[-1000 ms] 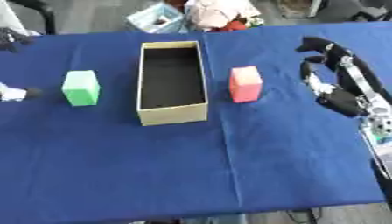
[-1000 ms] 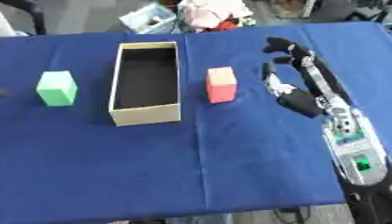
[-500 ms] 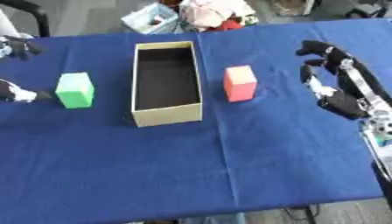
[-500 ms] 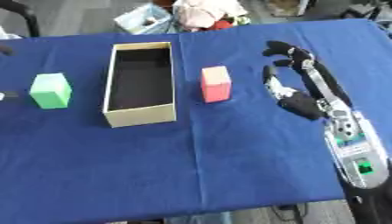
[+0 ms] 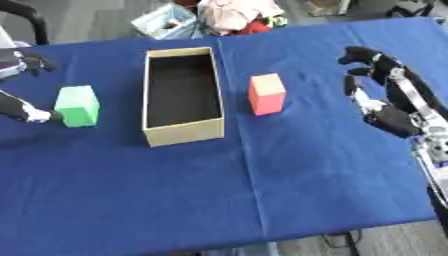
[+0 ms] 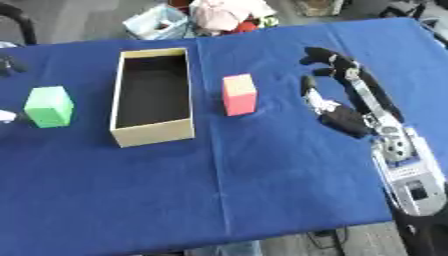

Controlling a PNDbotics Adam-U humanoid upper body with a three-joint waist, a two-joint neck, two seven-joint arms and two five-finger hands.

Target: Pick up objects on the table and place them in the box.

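Before me the tan cardboard box (image 5: 181,95) stands open and empty, dark inside, long side running away from me. A green block (image 5: 78,105) stands upright well to its left; a red block (image 5: 266,93) stands upright just to its right.

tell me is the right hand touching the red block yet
Apart. The right eye view shows bare blue cloth between the right hand and the red block.

Black robot hands, silver at the joints

The right hand (image 6: 348,107) has slim black fingers with pale silver links; behind them runs a grey-white forearm casing with small dark markings. The left hand (image 5: 19,109) shows a black fingertip with a white link behind it.
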